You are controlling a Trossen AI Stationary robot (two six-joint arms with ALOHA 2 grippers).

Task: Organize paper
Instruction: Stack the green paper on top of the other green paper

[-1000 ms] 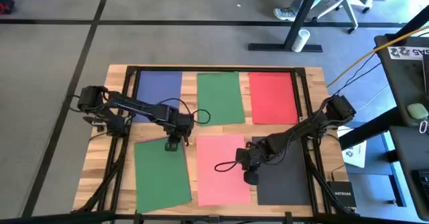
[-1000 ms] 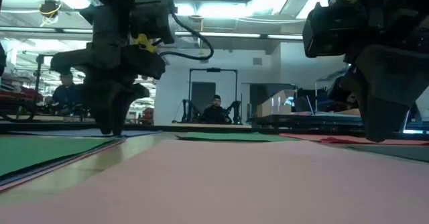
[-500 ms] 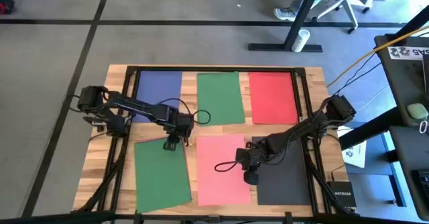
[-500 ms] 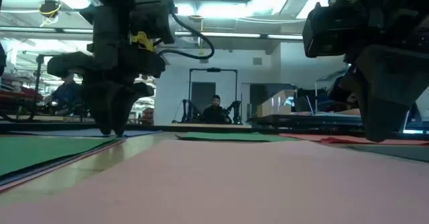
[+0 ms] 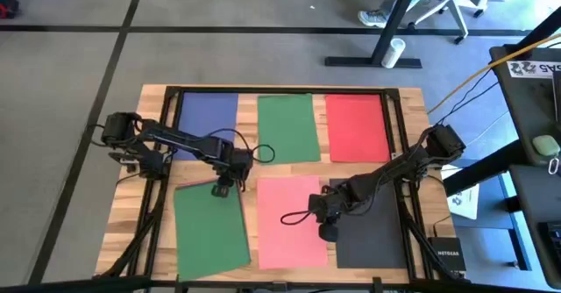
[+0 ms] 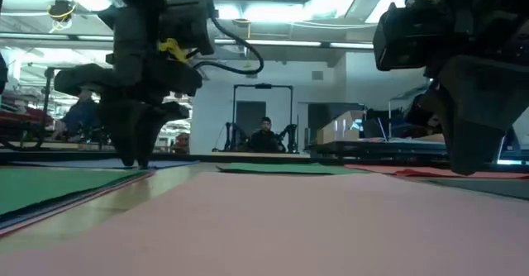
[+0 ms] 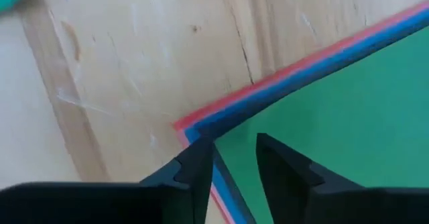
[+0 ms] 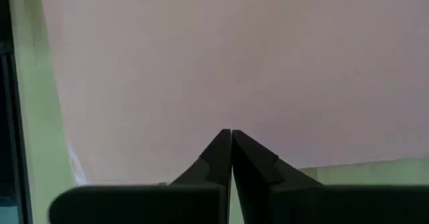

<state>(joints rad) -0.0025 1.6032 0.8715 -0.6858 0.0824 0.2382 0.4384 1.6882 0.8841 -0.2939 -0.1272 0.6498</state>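
My left gripper [image 7: 231, 163] is pressing down at the far corner of a stack of sheets on the near left of the wooden table [image 5: 153, 96], its fingers [image 7: 194, 174] parted by a narrow gap and straddling the corner, where a green sheet [image 5: 210, 233] is lying over blue and red edges. I cannot tell whether anything is pinched between them. My right gripper [image 8: 231, 150] is resting with its fingers closed together, tips at the right edge of the salmon pink sheet [image 5: 292, 221], holding nothing. Against half a second ago, the green stack is sitting slightly more to the left and turned a touch, its far corner moving with my left gripper; my right arm is unchanged. Beside the pink sheet a dark grey sheet [image 5: 372, 238] is lying near right. Along the far side, a blue sheet [image 5: 209, 117], a second green sheet [image 5: 287, 126] and a red sheet [image 5: 357, 126] are lying side by side, apart. A seated person [image 6: 264, 135] is showing in the room beyond.
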